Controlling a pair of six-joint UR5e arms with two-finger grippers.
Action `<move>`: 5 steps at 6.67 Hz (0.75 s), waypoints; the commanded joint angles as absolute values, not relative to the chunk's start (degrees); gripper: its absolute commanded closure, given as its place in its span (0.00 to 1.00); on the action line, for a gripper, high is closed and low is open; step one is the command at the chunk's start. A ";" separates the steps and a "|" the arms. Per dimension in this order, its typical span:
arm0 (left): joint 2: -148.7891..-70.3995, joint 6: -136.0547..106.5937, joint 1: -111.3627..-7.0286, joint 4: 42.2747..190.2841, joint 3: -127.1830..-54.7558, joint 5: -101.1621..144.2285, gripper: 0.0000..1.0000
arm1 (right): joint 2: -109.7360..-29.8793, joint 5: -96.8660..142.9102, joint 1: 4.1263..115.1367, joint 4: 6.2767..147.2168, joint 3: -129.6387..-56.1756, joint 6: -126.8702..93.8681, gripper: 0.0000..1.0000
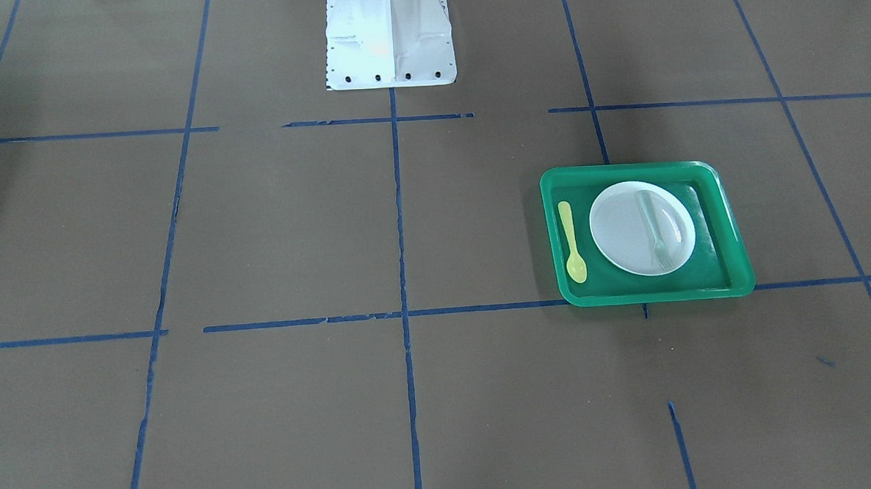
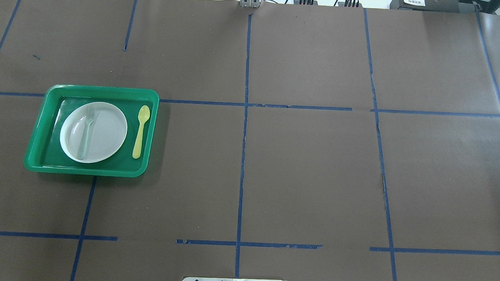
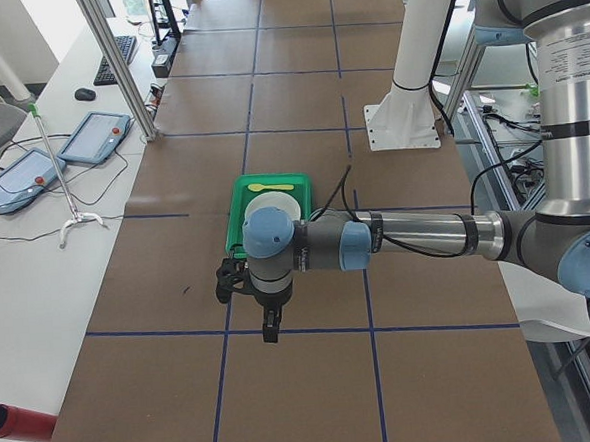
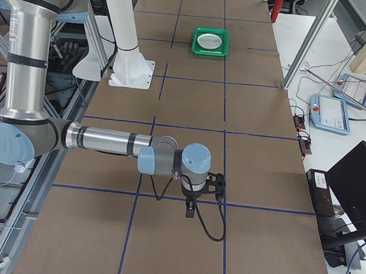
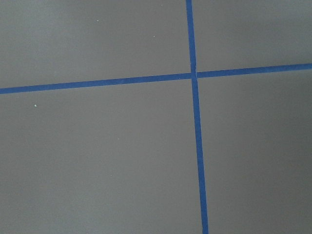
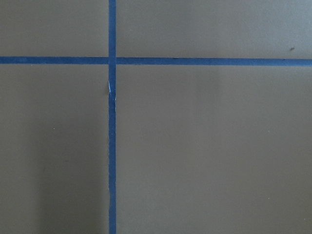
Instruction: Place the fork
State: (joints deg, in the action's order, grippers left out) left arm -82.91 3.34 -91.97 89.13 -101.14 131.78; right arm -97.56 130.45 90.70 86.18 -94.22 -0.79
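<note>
Table (image 2: pixel 299 168): brown paper gridded with blue tape, under two arms that show only in the side views.
Left gripper (image 3: pixel 269 328): points down over bare paper towards the table's left end, with the tray just beyond it. Whether the jaws are spread cannot be told.
Right gripper (image 4: pixel 191 210): hangs towards the opposite end, well apart from the tray. Its jaw state cannot be told either.
Green tray (image 2: pixel 84 170): sits on the robot's left half.
White plate (image 2: pixel 106 134): lies inside the tray.
Fork (image 2: pixel 86 131): lies on the plate's left part, long axis running near to far, tines pointing away from the robot.
Yellow spoon (image 2: pixel 140 131): lies parallel beside the plate.
Likely reach: the left arm looks nearer, moving inward from the table's end.
</note>
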 commanded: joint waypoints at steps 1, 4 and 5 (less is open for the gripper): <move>-82.97 3.25 -91.93 89.12 -101.25 131.84 0.00 | -97.56 130.52 90.70 86.22 -94.22 -0.79 0.00; -84.45 2.90 -91.85 89.73 -102.38 131.84 0.00 | -97.56 130.52 90.70 86.22 -94.22 -0.79 0.00; -86.55 2.55 -91.06 92.78 -103.44 131.92 0.00 | -97.56 130.52 90.70 86.22 -94.22 -0.79 0.00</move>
State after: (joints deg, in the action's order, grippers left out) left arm -84.58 2.83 -91.67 90.32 -102.31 131.83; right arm -97.56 130.52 90.70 86.22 -94.22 -0.79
